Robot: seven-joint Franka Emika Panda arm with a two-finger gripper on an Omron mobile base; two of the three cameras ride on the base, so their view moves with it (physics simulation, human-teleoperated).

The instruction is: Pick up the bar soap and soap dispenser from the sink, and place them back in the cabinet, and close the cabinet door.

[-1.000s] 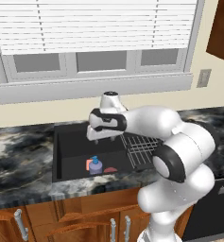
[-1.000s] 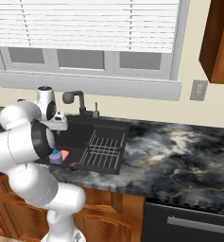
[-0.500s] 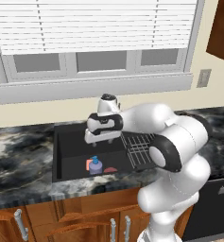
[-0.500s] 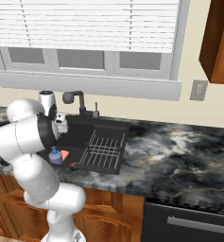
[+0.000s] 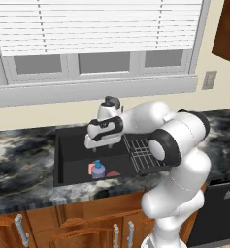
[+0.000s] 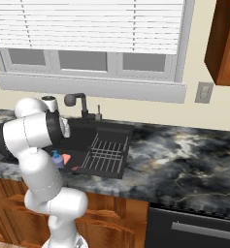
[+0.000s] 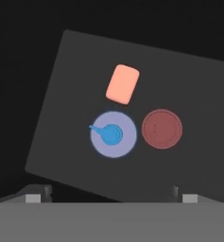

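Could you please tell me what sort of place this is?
A kitchen, rendered: a large black rectangular sink set in a dark marbled stone counter, reddish-brown wooden cabinets below, a blinded window above.

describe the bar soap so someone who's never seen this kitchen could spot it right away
Look under the window at the black sink set in the marbled counter. On its floor three small things sit close together. The bar soap is the flat salmon-pink bar with rounded corners, beside the blue-purple soap dispenser and a darker red round piece; it alone is pale pink and rectangular.
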